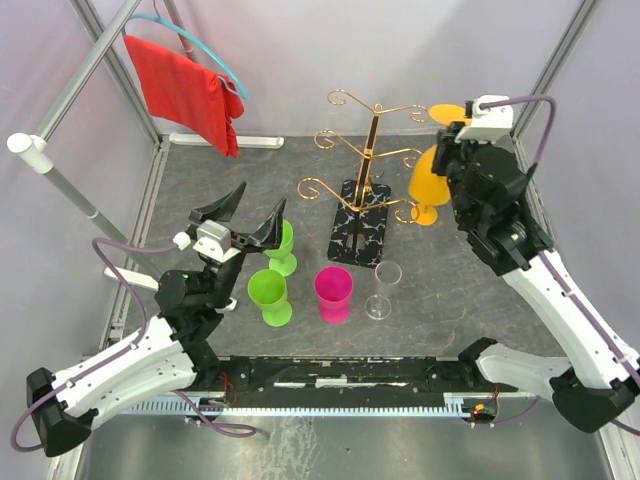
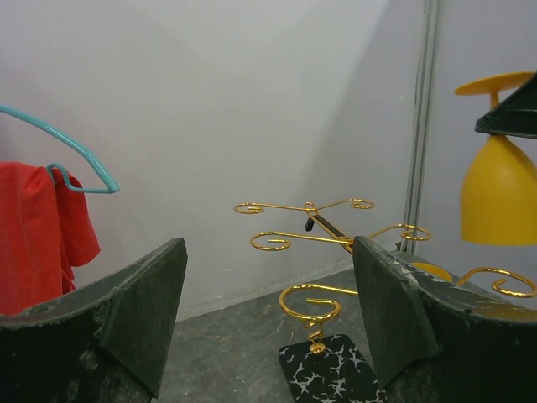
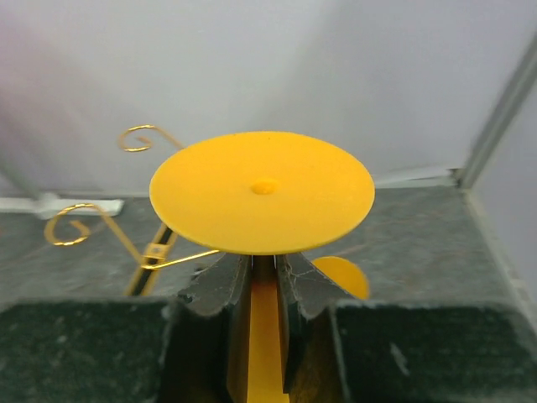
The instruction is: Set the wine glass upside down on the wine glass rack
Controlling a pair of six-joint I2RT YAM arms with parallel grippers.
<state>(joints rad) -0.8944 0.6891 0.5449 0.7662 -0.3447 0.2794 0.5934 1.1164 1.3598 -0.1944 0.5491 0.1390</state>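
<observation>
Where jaws clamp, wine glass (image 3: 262, 189) stem half-hidden

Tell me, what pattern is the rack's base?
The base is black with white veins; clearest from the top camera.

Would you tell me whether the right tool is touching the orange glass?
Touching: the right wrist view shows the right tool pinching the inverted orange glass by its stem.

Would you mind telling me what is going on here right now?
The right gripper is shut on the stem of a yellow wine glass, held upside down close beside the gold wine glass rack. The left gripper hangs open and empty near two green glasses standing on the table.
</observation>
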